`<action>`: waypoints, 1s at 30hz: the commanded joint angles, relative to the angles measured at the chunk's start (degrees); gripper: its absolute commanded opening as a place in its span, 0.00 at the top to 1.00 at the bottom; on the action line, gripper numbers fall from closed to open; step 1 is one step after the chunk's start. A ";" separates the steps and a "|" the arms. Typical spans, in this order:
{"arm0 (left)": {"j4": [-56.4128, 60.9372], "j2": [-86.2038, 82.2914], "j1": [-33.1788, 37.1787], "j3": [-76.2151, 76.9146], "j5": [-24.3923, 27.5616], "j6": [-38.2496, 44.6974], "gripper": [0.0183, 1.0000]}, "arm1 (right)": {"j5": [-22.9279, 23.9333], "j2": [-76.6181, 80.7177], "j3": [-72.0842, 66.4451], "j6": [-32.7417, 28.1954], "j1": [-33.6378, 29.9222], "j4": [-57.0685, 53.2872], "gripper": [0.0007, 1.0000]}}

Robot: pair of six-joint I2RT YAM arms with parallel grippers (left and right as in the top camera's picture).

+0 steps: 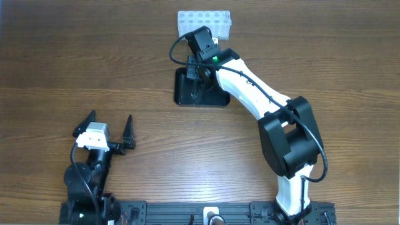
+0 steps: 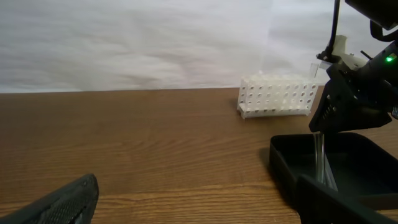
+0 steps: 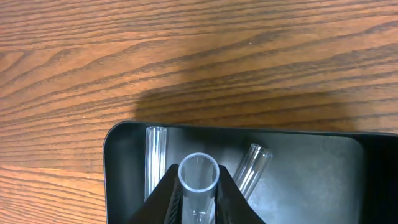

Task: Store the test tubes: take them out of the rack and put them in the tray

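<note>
Top view: the left claw [image 1: 111, 119] gapes empty at eight o'clock on the table [image 1: 62, 50]. Farther out, the right claw [image 3: 199, 186] clenches a test tube [image 3: 199, 173] upright over the tray [image 3: 311, 162], where two tubes [image 3: 155, 163] already lie (a third nearly stored, I judge). Farthest, at twelve o'clock, is the rack [image 1: 204, 24]; I cannot tell whether any remain in it.

Not much else around here tbh. The desk [image 1: 75, 50] is dark brown wood with a strong grain that runs left to right in the top view, streaky bands of lighter and darker brown all over. Up close in the right wrist view the same desk [image 3: 186, 43] has wavy grain lines, and a soft shadow [image 3: 236, 93] sits across it. From the left wrist view, a plain white backdrop [image 2: 124, 37] stands behind the far edge of the desk [image 2: 137, 143], a bit wrinkly and smudgy. A black rail [image 1: 169, 211] runs along the near edge in the top view.
</note>
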 commanded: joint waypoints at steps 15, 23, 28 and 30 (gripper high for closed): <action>0.02 -0.50 -0.07 -0.35 0.74 0.63 0.00 | -4.28 3.96 -0.20 0.83 1.05 0.48 0.63; 0.02 -0.50 -0.07 -0.35 0.74 0.63 0.00 | -3.78 -1.27 0.46 -3.23 0.98 1.20 0.40; 0.02 -0.50 -0.07 -0.35 0.74 0.63 0.00 | 3.54 -9.99 0.44 -9.97 0.94 0.17 0.17; 0.02 -0.50 -0.07 -0.35 0.74 0.63 0.00 | 9.99 -13.29 0.44 -12.52 0.92 0.66 0.13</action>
